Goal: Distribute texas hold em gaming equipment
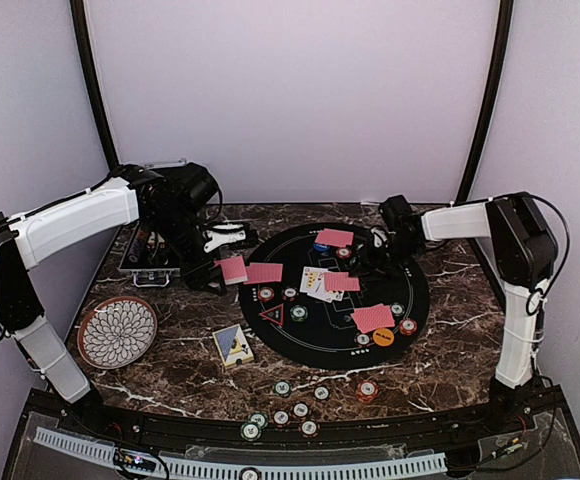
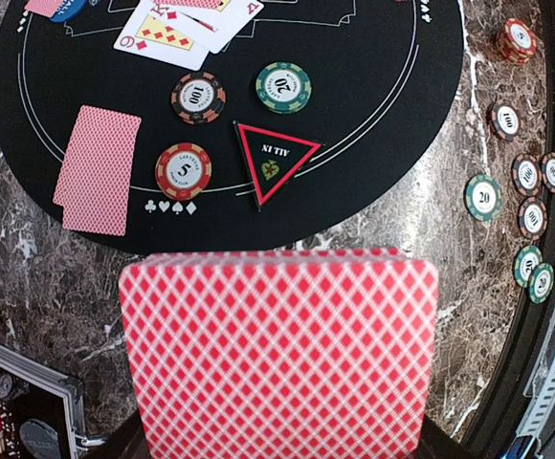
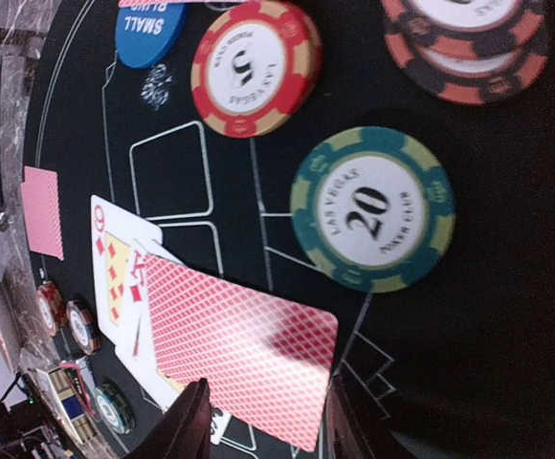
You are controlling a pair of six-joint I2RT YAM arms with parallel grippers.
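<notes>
I see the top view looking down from behind; the right wrist view sits close over the round black playing mat (image 1: 320,345), the left over the marble at its edge.

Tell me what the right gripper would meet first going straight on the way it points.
Most likely the red-backed card just beyond the right gripper, lying over face-up cards; depth is hard to judge.

Mat (image 1: 320,345) centre crowded: cards (image 1: 342,282), chips (image 1: 298,313); marble (image 1: 455,345) right probably free.
</notes>
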